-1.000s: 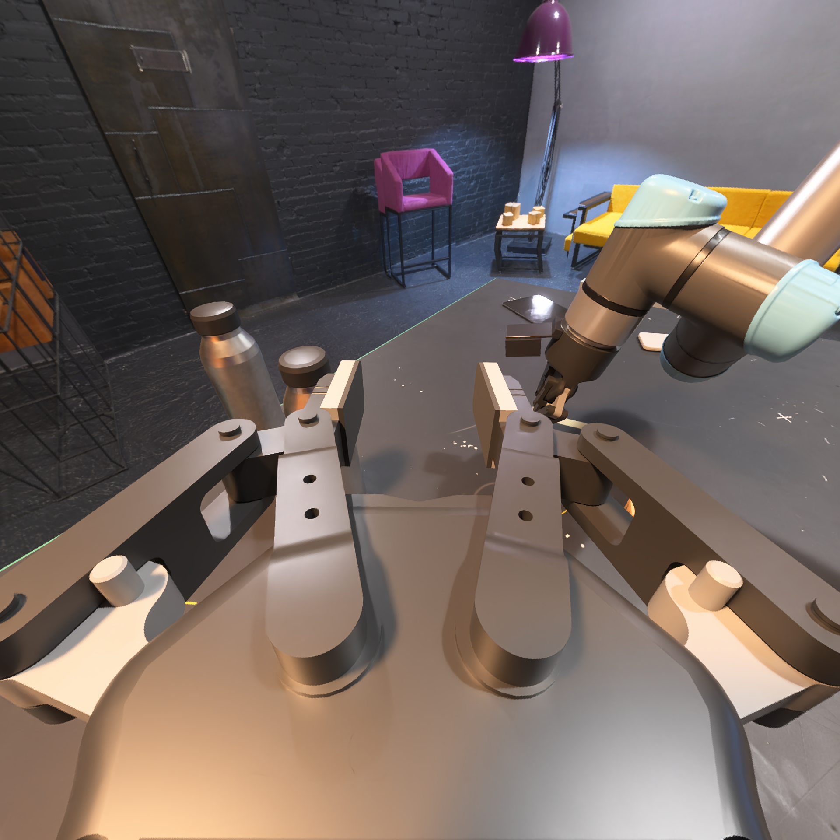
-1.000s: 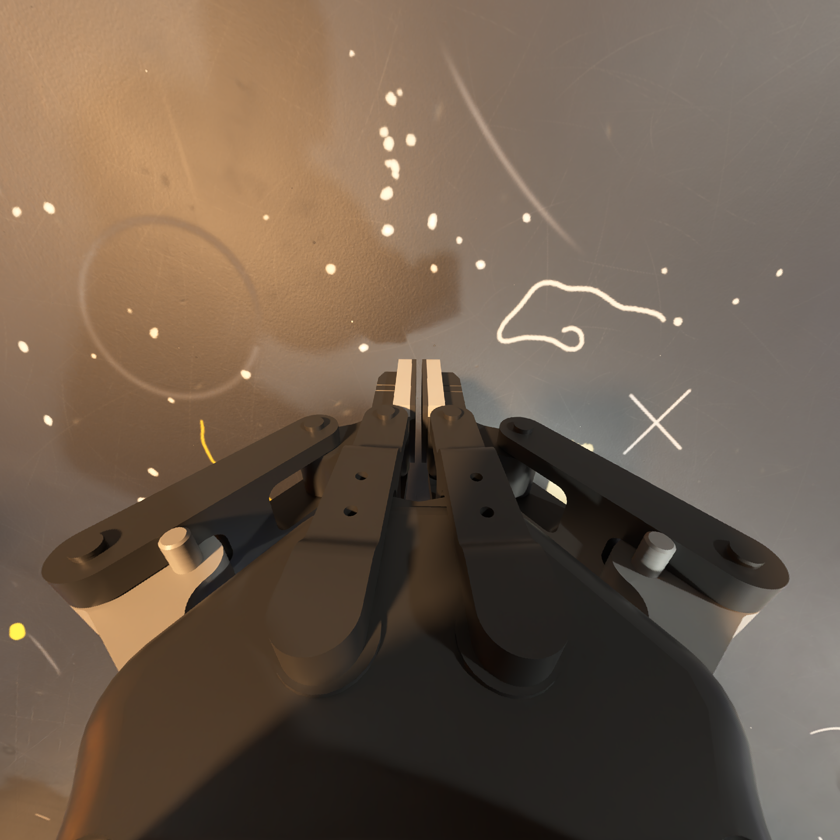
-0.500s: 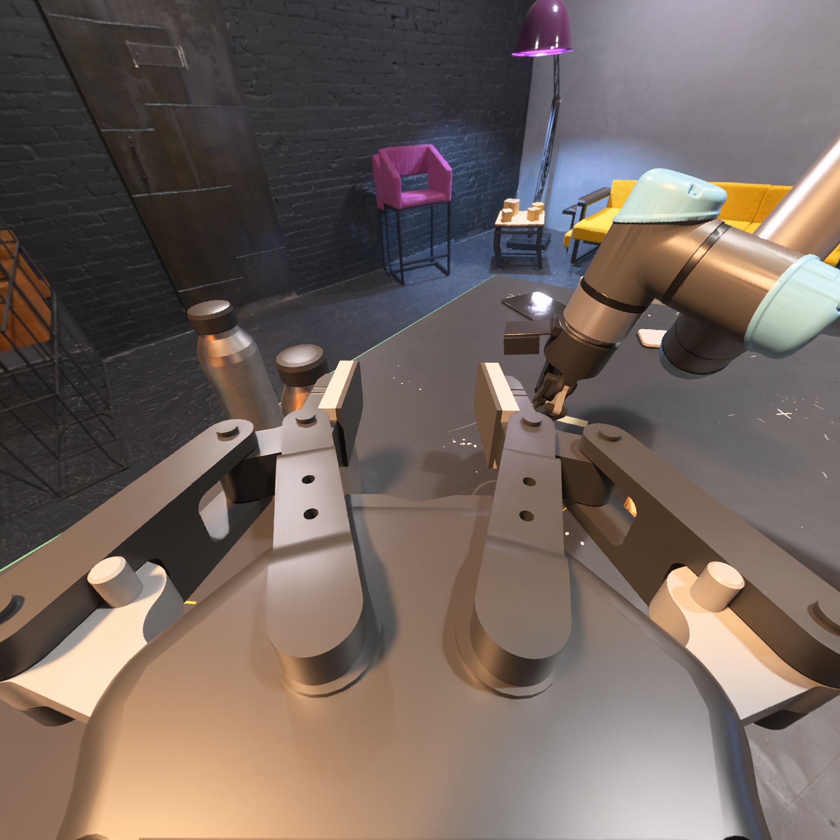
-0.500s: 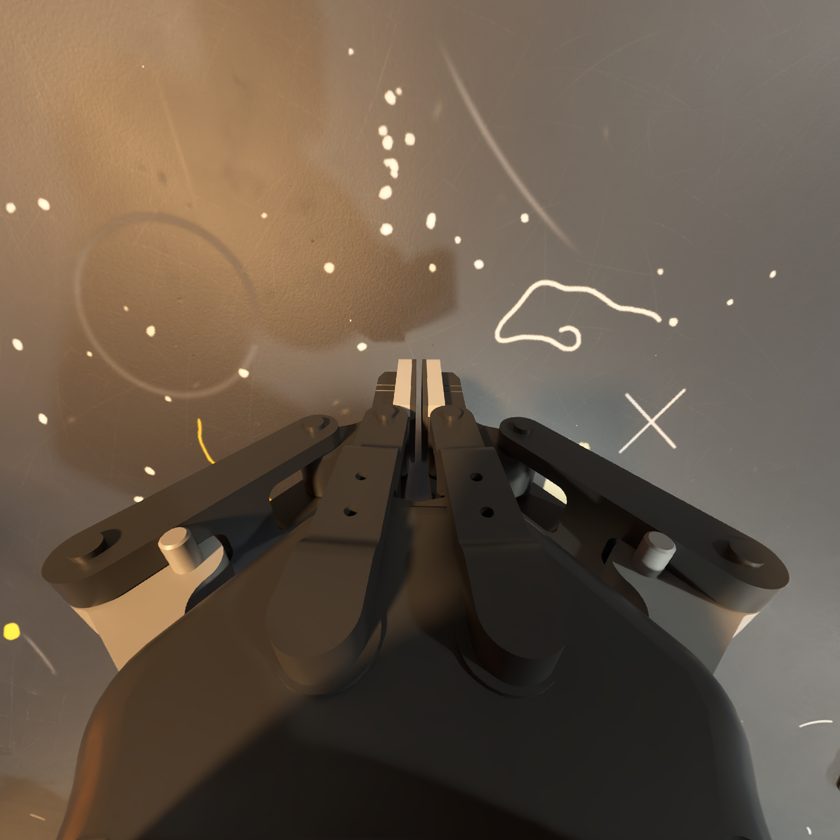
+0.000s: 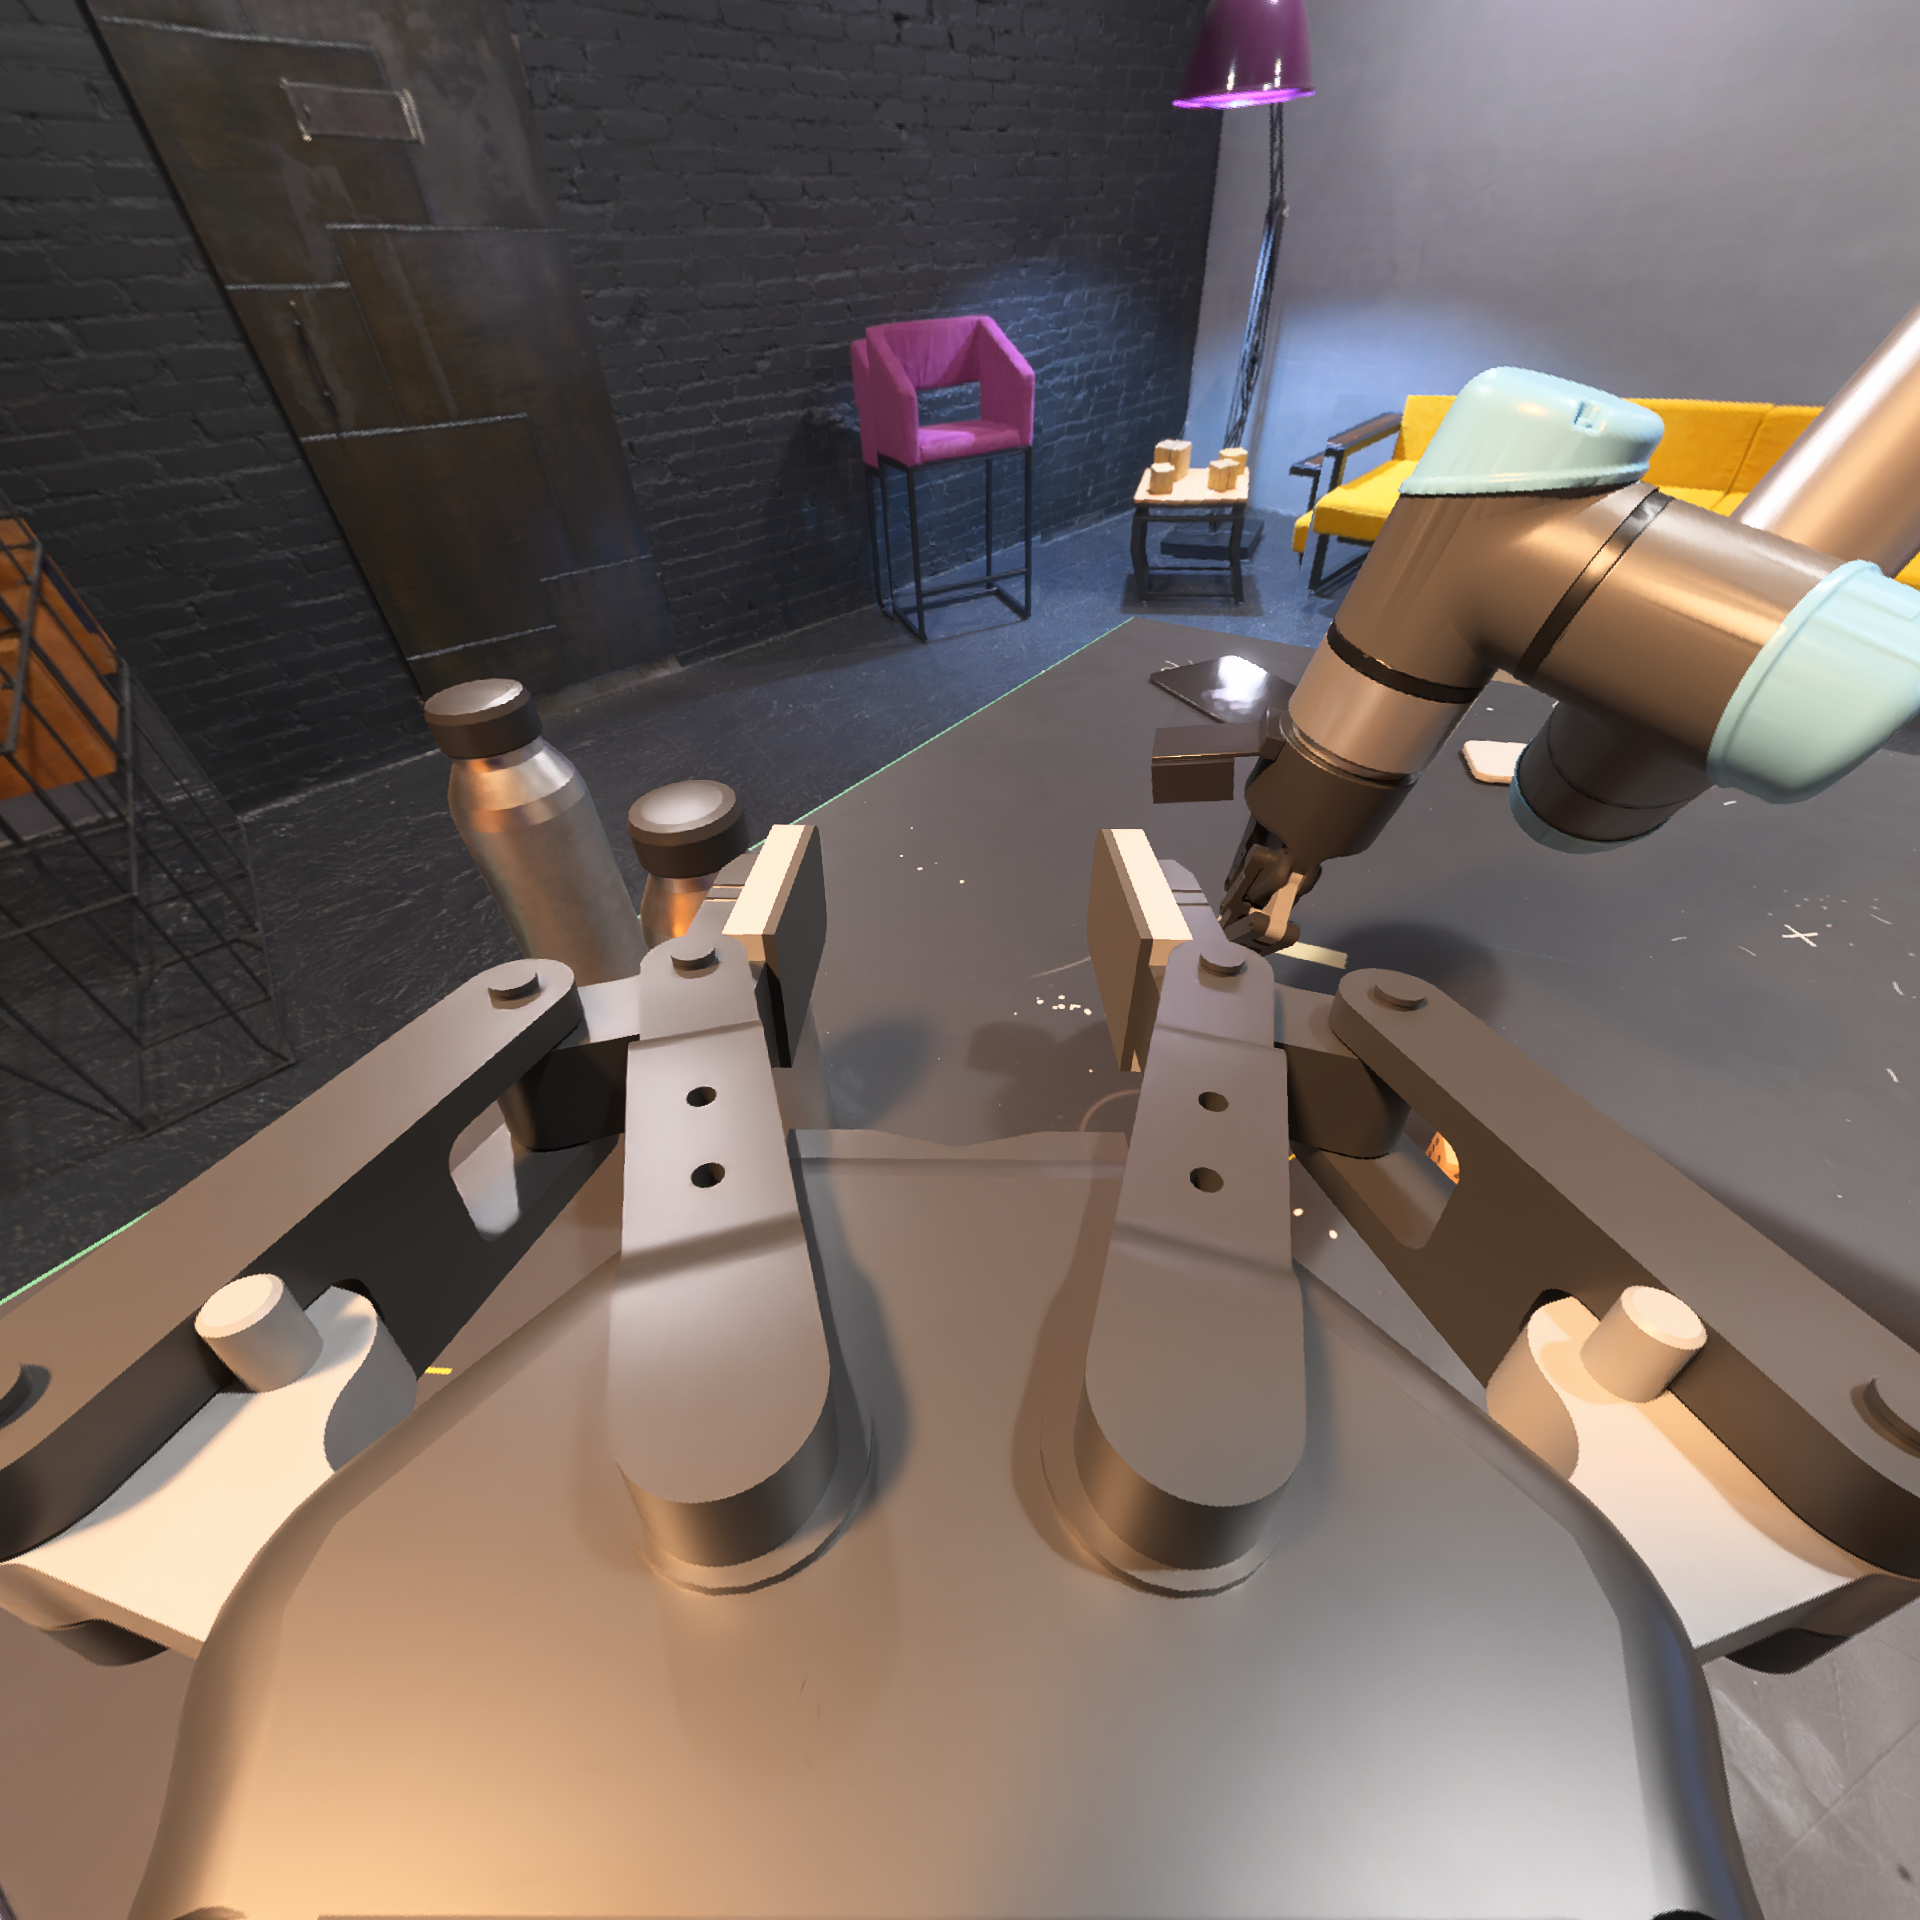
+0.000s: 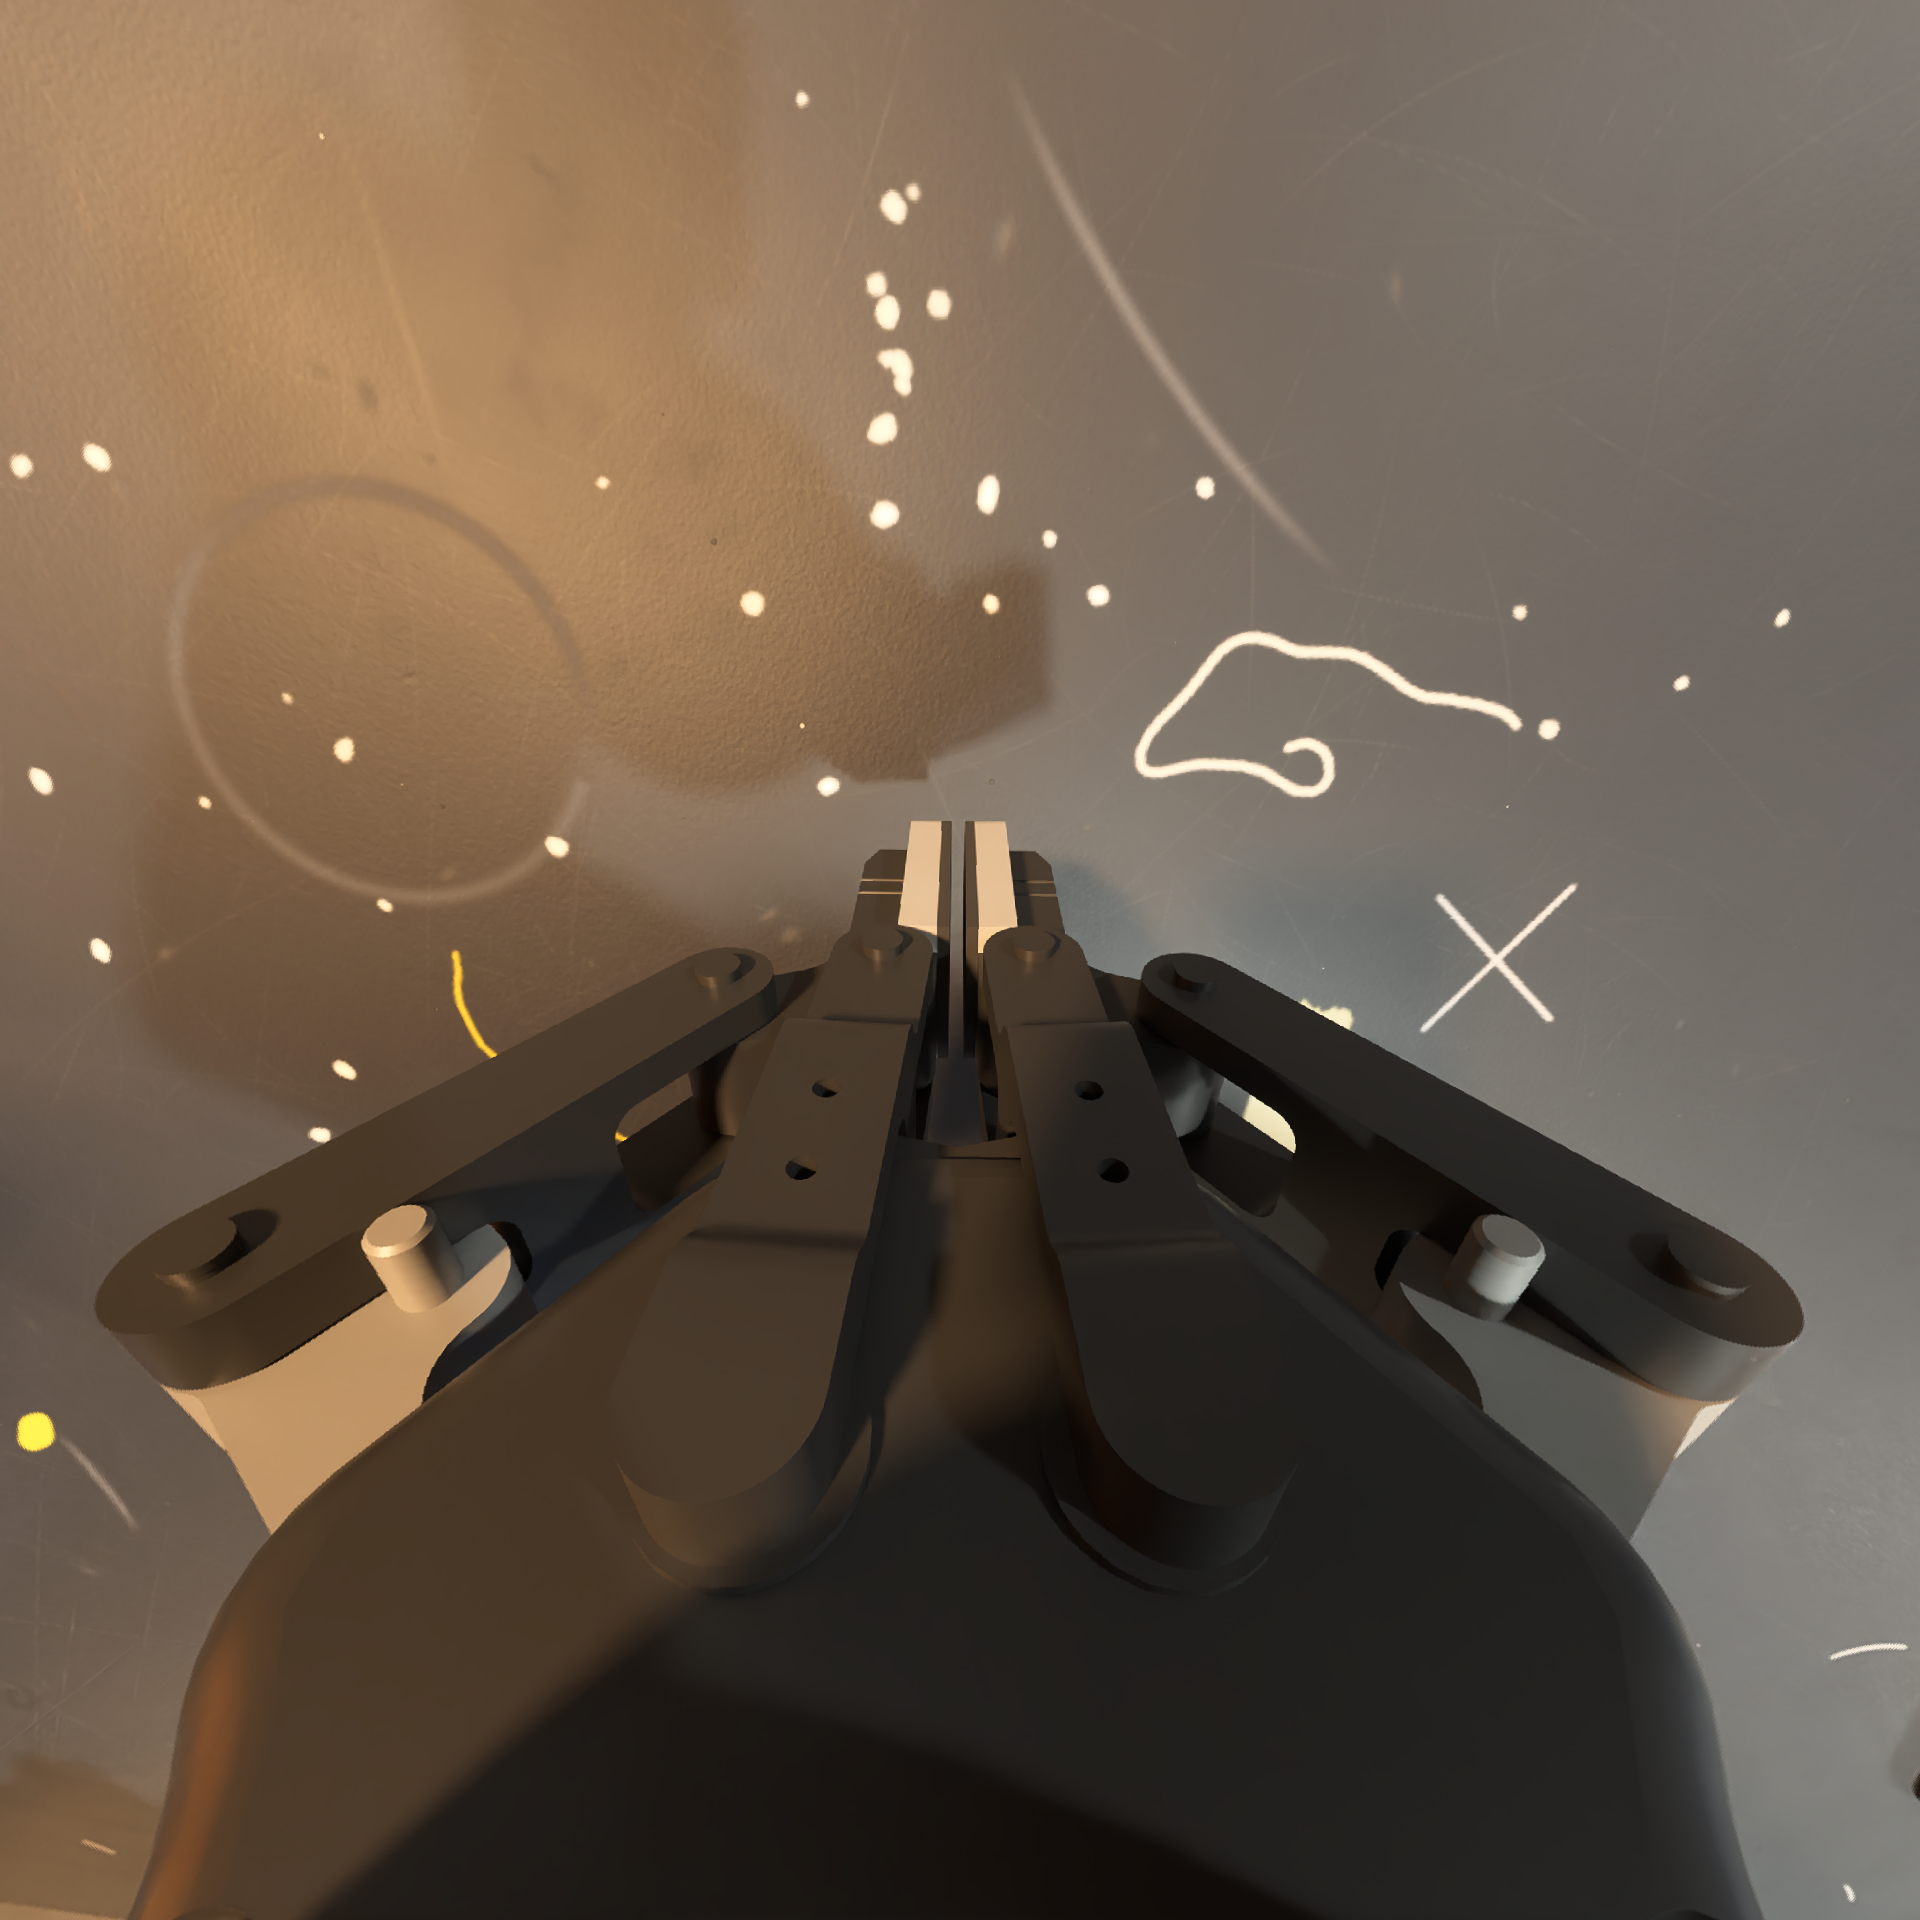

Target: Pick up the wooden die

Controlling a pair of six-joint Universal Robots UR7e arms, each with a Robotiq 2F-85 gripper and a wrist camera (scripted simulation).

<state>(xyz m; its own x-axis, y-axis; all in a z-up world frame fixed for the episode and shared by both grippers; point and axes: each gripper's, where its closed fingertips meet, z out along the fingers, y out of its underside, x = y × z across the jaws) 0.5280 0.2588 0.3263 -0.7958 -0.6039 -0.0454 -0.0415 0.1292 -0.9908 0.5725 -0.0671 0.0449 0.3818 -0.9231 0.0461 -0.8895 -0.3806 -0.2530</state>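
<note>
Standing just beyond my left gripper (image 5: 956, 914), to the left of its left finger, are two metal bottles: a tall bottle (image 5: 525, 831) and a short bottle (image 5: 681, 857), both capped, so I cannot tell their contents. My left gripper is spread wide with nothing between its pads, hovering over the dark table (image 5: 987, 769). My right gripper (image 6: 958, 868) points down at the marked tabletop (image 6: 1455, 416), its pads pressed almost together with only a thin slit and nothing visible in it. I cannot see the wooden die in either view.
</note>
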